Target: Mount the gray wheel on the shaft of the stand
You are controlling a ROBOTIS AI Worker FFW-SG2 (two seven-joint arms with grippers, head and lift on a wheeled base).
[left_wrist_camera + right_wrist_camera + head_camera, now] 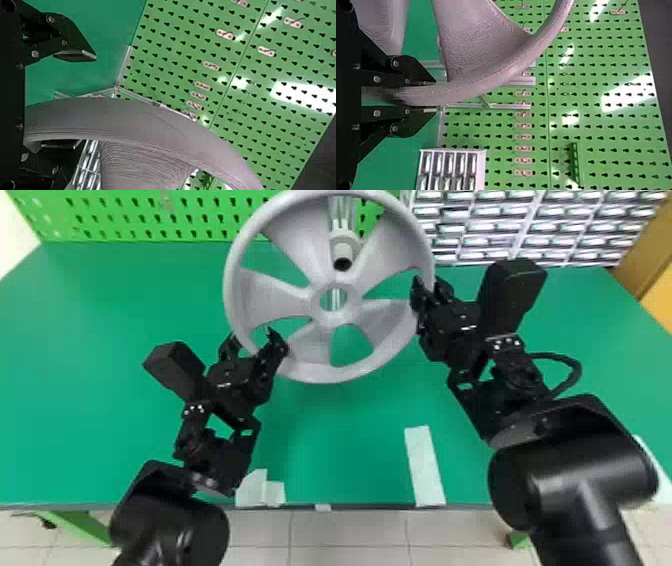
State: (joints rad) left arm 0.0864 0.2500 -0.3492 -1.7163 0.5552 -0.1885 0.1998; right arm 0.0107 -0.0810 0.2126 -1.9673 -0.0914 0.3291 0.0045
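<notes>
Left arm (170,515), right arm (575,475) extended forward. Left pincer (253,340): fingers spread wide. Right pincer (430,286): fingers parallel, narrow gap.

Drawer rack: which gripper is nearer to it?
Right. The right gripper, holding the wheel, is in front of the rack; the left gripper, at the wheel's near left rim, is farther off.

Gray wheel (325,374) blocks most of the stand (342,220) in my head view. Top edge crops wheel rim, drawer rack (500,226) right of wheel, pegboard (150,220) behind it. Left wrist view: wheel rim covers part of one left gripper (252,342) finger.
</notes>
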